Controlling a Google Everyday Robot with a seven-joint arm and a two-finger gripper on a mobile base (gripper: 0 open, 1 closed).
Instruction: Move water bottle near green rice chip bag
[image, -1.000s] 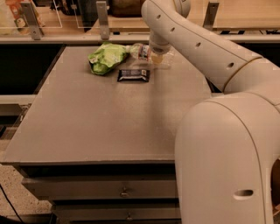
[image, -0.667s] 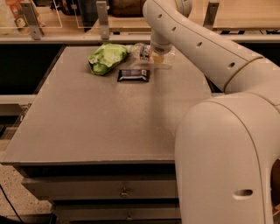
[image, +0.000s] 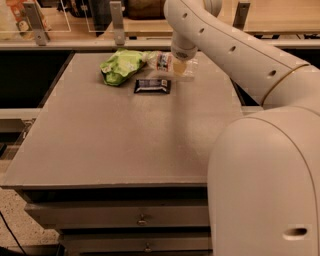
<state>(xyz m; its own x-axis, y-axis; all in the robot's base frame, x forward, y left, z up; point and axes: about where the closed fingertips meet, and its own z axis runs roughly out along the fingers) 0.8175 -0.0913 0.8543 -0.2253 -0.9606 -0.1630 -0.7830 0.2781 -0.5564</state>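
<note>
The water bottle (image: 161, 62) lies on its side at the far part of the grey table (image: 125, 135), with its white cap end pointing left. The cap end lies right next to the green rice chip bag (image: 120, 65), a crumpled bright green bag. My gripper (image: 181, 67) hangs from the white arm over the bottle's right end and hides part of the bottle. Whether it is touching the bottle cannot be told.
A small flat dark snack bar wrapper (image: 152, 86) lies just in front of the bottle and bag. My white arm (image: 260, 150) fills the right side of the view. A shelf with posts (image: 117, 22) runs behind the table. Drawers (image: 142, 219) sit below the front edge.
</note>
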